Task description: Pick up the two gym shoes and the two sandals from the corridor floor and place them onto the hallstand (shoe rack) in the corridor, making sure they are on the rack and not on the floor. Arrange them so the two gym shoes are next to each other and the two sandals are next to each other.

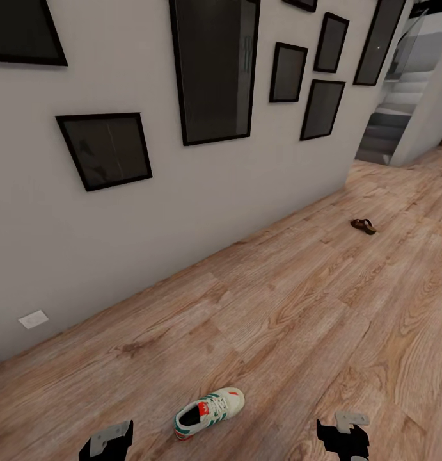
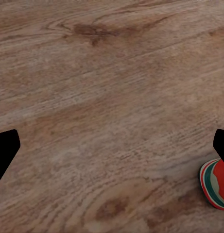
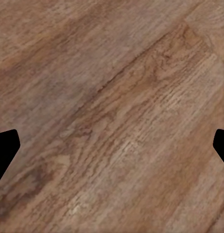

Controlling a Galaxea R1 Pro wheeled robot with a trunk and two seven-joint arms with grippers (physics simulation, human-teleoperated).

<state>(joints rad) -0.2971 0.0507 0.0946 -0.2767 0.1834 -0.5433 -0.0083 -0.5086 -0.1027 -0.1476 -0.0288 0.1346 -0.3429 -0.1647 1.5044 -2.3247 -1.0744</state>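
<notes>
**Corridor stock-take: one gym shoe close by, one sandal far off**

Item 1. Gym shoe (image 1: pixel 209 412): cream-white, green side stripes, red-orange tongue tag. It lies on the corridor floor (image 1: pixel 297 307) at my 6 o'clock in the head view, between my two grippers, toe toward 2 o'clock. Its striped heel (image 2: pixel 216 183) shows at the edge of my left wrist view. I judge it light, with a soft upper, a stiffer sole and a firm heel counter. Best hold, I judge: pinch across the collar or heel. The laces would slip and the toe box would give.

Item 2. Sandal (image 1: pixel 363 225): brown, flat, lying on the floor at 2 o'clock, well apart from the shoe. Probably very light and thin. Take it across the sole edges or by the strap.

Item 3. My left gripper (image 1: pixel 107 442): jaws spread wide, empty, just beside the shoe's heel.

Item 4. My right gripper (image 1: pixel 344 436): jaws spread wide, empty, over bare planks.

Item 5. Wall (image 1: pixel 118 211) with dark picture frames; staircase (image 1: pixel 393 109) at 1 o'clock.
</notes>
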